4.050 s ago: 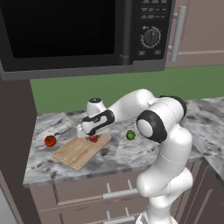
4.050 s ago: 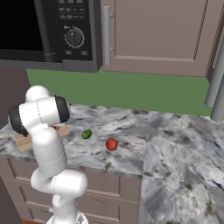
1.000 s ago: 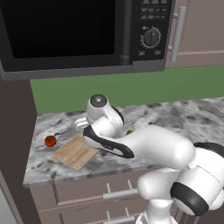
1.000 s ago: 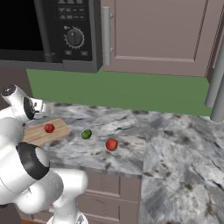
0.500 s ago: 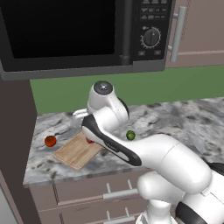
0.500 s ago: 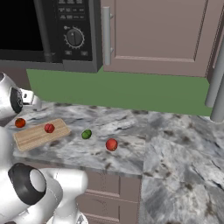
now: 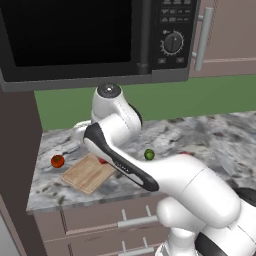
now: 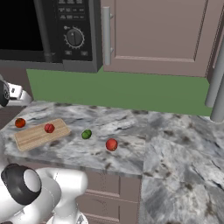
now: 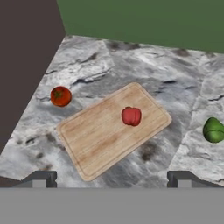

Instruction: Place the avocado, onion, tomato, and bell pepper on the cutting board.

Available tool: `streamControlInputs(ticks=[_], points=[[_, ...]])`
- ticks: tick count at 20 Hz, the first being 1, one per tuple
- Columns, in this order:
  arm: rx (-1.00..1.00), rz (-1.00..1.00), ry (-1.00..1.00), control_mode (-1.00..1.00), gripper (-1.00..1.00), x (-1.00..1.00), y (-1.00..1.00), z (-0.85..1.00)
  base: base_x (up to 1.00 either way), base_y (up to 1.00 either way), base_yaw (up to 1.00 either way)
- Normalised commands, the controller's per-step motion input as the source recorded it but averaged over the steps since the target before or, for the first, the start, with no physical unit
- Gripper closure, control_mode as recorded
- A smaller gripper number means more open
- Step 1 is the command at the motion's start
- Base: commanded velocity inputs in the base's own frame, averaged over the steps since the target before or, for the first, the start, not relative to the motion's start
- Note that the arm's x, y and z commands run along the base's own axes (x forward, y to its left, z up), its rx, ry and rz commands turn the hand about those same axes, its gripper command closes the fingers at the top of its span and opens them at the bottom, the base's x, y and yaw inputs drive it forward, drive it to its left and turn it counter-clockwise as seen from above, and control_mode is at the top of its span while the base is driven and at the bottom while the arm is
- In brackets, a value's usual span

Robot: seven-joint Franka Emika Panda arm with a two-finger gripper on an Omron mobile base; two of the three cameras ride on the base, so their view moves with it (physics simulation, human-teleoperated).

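the pincer (image 9: 111,178) hangs above the counter with its two dark finger tips spread as wide as they go and nothing between them. straight ahead of it and below lies the cutting board (image 9: 114,128), a flat light-tan wooden rectangle with rounded corners, fine straight grain and a shallow groove running inside its rim; it sits skewed on the countertop (image 9: 131,61), which is mottled grey-and-white stone with dark veins. on the board, a little ahead of the pincer's midline, rests a small glossy red lobed piece, seemingly the bell pepper (image 9: 131,116). off the board's far-left side, apart from its edge, sits a round orange-red tomato (image 9: 60,96) with a small green stem spot. to the pincer's right, on bare stone clear of the board, is the avocado (image 9: 214,130), a smooth dark-green roundish ball, cut slightly by the hand view's edge. in the right base view another red round item (image 8: 111,144) lies beyond the avocado; whether it is the onion is hard to tell. in the left base view the white arm covers part of the board (image 7: 88,173) and most of the pepper.
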Motion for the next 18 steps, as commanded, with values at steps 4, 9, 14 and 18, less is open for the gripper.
streamControlInputs(ticks=[4, 9, 14, 18], points=[[-0.01, 0.0, 0.0, -1.0, -1.0, -0.08, 0.41, -0.07, 0.0, 0.0, 0.0], [0.0, 0.02, 0.0, -1.0, -1.0, 0.0, 0.29, -0.27, 0.0, 0.0, 0.0], [0.0, 0.1, 0.0, -1.0, -1.0, 0.01, 0.07, -0.22, 0.0, 0.0, 0.0], [0.0, 0.09, 0.0, -1.0, -1.0, 0.0, 0.01, -0.14, 0.0, 0.0, 0.0]])
